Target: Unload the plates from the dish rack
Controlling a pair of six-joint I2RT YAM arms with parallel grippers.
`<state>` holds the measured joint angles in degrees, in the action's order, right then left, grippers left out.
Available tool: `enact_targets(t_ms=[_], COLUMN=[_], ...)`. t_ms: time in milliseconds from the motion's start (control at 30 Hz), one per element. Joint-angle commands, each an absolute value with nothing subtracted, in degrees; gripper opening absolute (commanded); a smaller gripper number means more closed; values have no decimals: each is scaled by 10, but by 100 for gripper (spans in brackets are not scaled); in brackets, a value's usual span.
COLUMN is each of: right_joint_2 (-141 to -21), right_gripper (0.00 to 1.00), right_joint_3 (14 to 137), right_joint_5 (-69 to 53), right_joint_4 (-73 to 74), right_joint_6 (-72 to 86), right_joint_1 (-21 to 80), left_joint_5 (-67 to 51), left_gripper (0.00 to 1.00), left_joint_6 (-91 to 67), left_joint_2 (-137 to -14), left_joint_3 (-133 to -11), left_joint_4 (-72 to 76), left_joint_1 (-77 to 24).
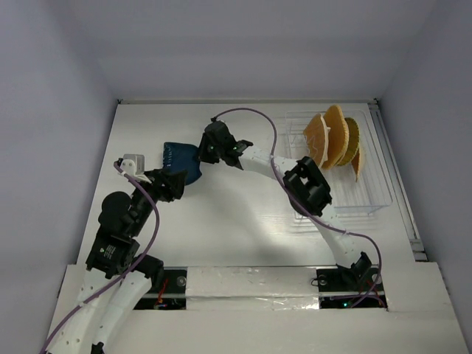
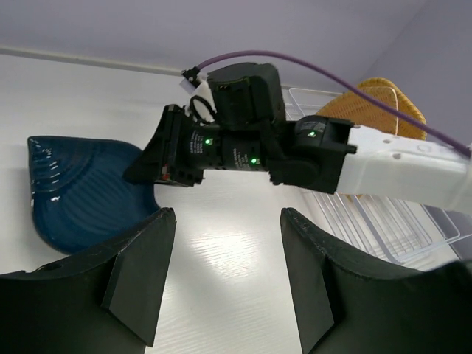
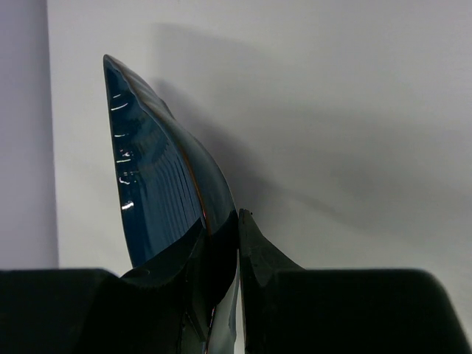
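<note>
Right tool tight on dark blue plate

Right wrist view: my right gripper hides the lower edge of the dark blue plate; overhead, the orange plates overlap.

White table, pale grey walls

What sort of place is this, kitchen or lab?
Most likely a lab test cell, not a kitchen: a plain white table boxed in by blank walls, the left arm and right arm mounted at its near edge, a dish rack of orange-yellow plates, a dark blue plate in the right hand.
</note>
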<state>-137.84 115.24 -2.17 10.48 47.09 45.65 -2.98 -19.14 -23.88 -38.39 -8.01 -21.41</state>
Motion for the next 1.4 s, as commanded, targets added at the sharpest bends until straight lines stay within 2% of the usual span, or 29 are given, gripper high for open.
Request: enact_targets(t_ms=[0, 167, 300, 400, 433, 500, 567, 600, 633, 700, 733, 800, 900, 1000, 1067, 1100, 1133, 1167, 1200, 1300, 1333, 1367], right_joint_2=[-1378, -1414, -1417, -1412, -1409, -1405, -1397, -1390, -1383, -1353, -1338, -1291, -1225, -1177, -1120, -1097, -1044, -1015, -986, -876, -855, -835], right_gripper=[0, 1, 7, 20, 29, 35, 47, 54, 66, 79, 93, 100, 100, 100, 87, 71, 15, 0, 0, 0, 0, 0], right_joint_3=[1208, 1209, 1181, 1162, 1158, 1150, 1140, 1136, 1121, 1101, 1075, 1042, 984, 951, 931, 901, 883, 863, 843, 772, 757, 752], right_joint_5=[-76, -90, -89, -85, -84, -82, -77, -66, -61, -31, -17, 31, 85, 118, 134, 158, 180, 205, 262, 364, 380, 393], right_joint_4=[-24, -39, -65, -74, -75, -76, -73, -66, -65, -56, -53, -52, -48, -25, -12, -2, 3, 19, 35, 80, 97, 114], right_joint_6=[556, 591, 608, 609, 610, 605, 599, 595, 590, 569, 561, 537, 497, 444, 415, 387, 374, 358, 328, 267, 255, 239], right_joint_1=[469, 475, 480, 480, 480, 480, 480, 480, 480, 480, 480, 480, 480, 480, 480, 480, 480, 480, 480, 465, 448, 440], left_joint_5=[-31, -34, -39, -38, -37, -37, -37, -37, -36, -36, -34, -33, -34, -35, -35, -34, -34, -34, -35, -37, -37, -37], left_gripper=[56, 56, 56, 56, 56, 56, 56, 56, 56, 56, 56, 56, 56, 56, 56, 56, 56, 56, 55, 38, 25, 18], left_joint_6=[-190, -190, -190, -190, -190, -191, -191, -190, -191, -190, -191, -191, -191, -191, -190, -191, -191, -191, -191, -191, -191, -191], left_joint_2=[-238, -234, -238, -237, -238, -237, -237, -236, -236, -236, -235, -233, -234, -236, -236, -236, -237, -237, -236, -236, -236, -237], left_joint_3=[-403, -403, -402, -401, -402, -402, -401, -401, -401, -401, -401, -401, -400, -401, -400, -400, -400, -400, -400, -399, -399, -399], left_joint_4=[-62, -62, -59, -60, -61, -62, -61, -62, -61, -62, -62, -62, -62, -60, -60, -60, -61, -61, -62, -60, -58, -57], left_joint_1=[-217, -217, -217, -212, -212, -212, -212, -212, -212, -212, -212, -212, -212, -207, -207, -207, -207, -207, -207, -207, -207, -207])
